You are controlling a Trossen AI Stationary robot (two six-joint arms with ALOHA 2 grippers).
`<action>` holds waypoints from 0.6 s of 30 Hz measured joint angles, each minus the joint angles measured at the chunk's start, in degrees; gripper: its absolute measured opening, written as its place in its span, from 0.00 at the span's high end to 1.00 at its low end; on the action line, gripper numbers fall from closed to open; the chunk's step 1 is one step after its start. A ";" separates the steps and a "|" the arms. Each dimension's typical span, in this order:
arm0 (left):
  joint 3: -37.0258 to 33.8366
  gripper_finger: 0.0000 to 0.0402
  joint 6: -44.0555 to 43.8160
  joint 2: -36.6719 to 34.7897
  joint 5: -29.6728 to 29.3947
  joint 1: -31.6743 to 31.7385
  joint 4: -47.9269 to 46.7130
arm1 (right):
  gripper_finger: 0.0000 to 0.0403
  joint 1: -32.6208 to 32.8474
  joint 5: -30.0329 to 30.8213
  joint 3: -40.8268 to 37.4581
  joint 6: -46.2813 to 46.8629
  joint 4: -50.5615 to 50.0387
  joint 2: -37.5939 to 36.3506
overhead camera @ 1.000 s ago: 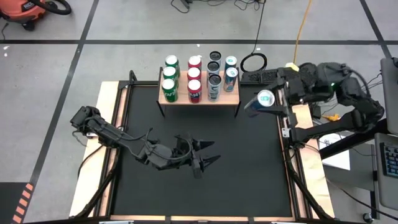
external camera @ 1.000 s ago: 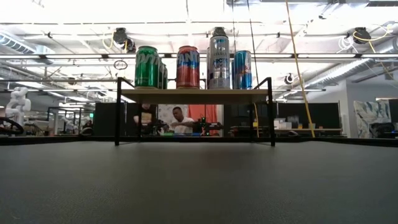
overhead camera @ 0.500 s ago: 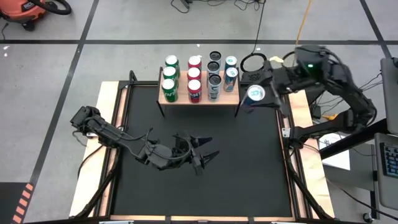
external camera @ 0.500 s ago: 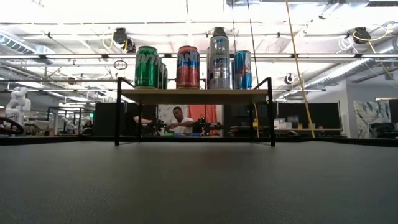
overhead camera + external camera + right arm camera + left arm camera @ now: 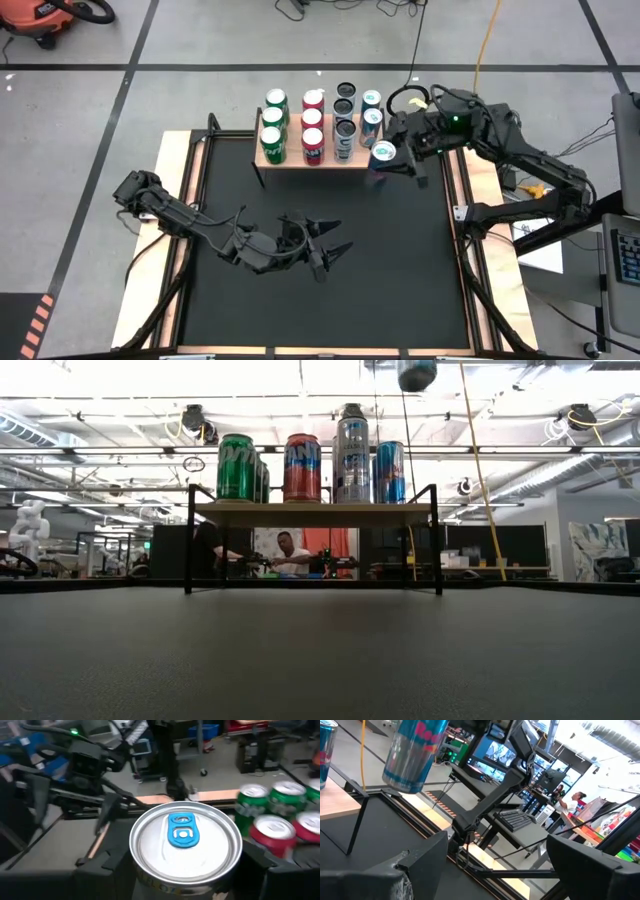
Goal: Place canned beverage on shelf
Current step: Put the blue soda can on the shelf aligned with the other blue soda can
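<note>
Transport is underway: blue can (image 5: 383, 153) gripped by right end effector (image 5: 396, 156) beside shelf (image 5: 372, 158); lowering into the front-right gap is called for; left end effector (image 5: 325, 249) open on table (image 5: 400, 270)

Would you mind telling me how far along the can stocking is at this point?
Done: eleven cans stand on the shelf, its front right spot bare. In hand: the right gripper holds a blue can in the air by the shelf's right end. Left: set it down there and release. The left gripper waits open mid-table.
</note>
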 joint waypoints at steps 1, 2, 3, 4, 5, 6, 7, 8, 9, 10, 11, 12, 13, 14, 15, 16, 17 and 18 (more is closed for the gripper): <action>0.00 0.15 -0.01 0.00 0.00 0.00 0.01 | 0.45 -0.69 0.03 -1.66 0.47 0.78 -1.03; 0.00 0.15 -0.10 0.00 -0.01 0.00 0.01 | 0.45 -1.39 0.10 -3.21 0.56 1.18 -2.12; 0.00 0.15 -0.11 0.00 0.00 0.00 0.02 | 0.45 -1.97 0.11 -4.56 0.31 1.17 -3.09; 0.00 0.15 -0.11 0.00 0.00 0.00 0.04 | 0.45 -2.57 0.20 -5.65 -0.38 1.12 -3.97; 0.00 0.15 -0.11 0.00 0.00 0.00 0.04 | 0.45 -3.11 0.27 -6.56 -1.13 1.17 -4.67; 0.00 0.15 -0.11 0.00 0.00 0.00 0.04 | 0.45 -3.65 0.25 -7.43 -1.87 1.26 -5.32; 0.00 0.15 -0.11 0.00 0.00 0.00 0.04 | 0.45 -4.26 0.24 -8.18 -2.54 1.44 -5.77; 0.00 0.15 -0.09 0.00 -0.01 0.01 -0.01 | 0.45 -4.91 0.13 -8.98 -2.77 2.01 -6.06; 0.00 0.15 -0.07 0.00 0.00 0.11 -0.16 | 0.45 -5.61 0.07 -9.73 -2.75 3.05 -6.12; 0.00 0.15 -0.07 0.00 0.00 0.24 -0.33 | 0.45 -6.33 0.08 -10.57 -2.61 4.37 -6.11; 0.00 0.15 -0.07 0.01 0.00 0.30 -0.46 | 0.45 -7.17 0.08 -11.39 -2.42 5.50 -6.01; 0.00 0.15 -0.07 0.02 0.00 0.37 -0.44 | 0.45 -7.97 0.08 -12.25 -2.34 6.51 -5.79; 0.00 0.15 -0.09 0.04 -0.02 0.50 -0.44 | 0.45 -8.70 0.08 -12.92 -2.33 7.37 -5.57; 0.00 0.15 -0.12 0.03 -0.01 0.59 -0.43 | 0.45 -9.40 0.08 -13.38 -2.36 8.05 -5.13; 0.00 0.15 -0.13 0.04 -0.02 0.59 -0.42 | 0.45 -10.01 0.05 -13.71 -2.40 8.61 -4.66; 0.00 0.15 -0.13 0.04 -0.02 0.61 -0.39 | 0.45 -10.54 0.00 -13.98 -2.64 8.94 -4.22; 0.00 0.15 -0.13 0.04 -0.02 0.61 -0.39 | 0.45 -11.12 -0.19 -14.22 -3.09 8.93 -3.78; 0.00 0.15 -0.13 0.04 -0.02 0.60 -0.39 | 0.45 -11.66 -0.94 -14.44 -3.81 8.86 -3.33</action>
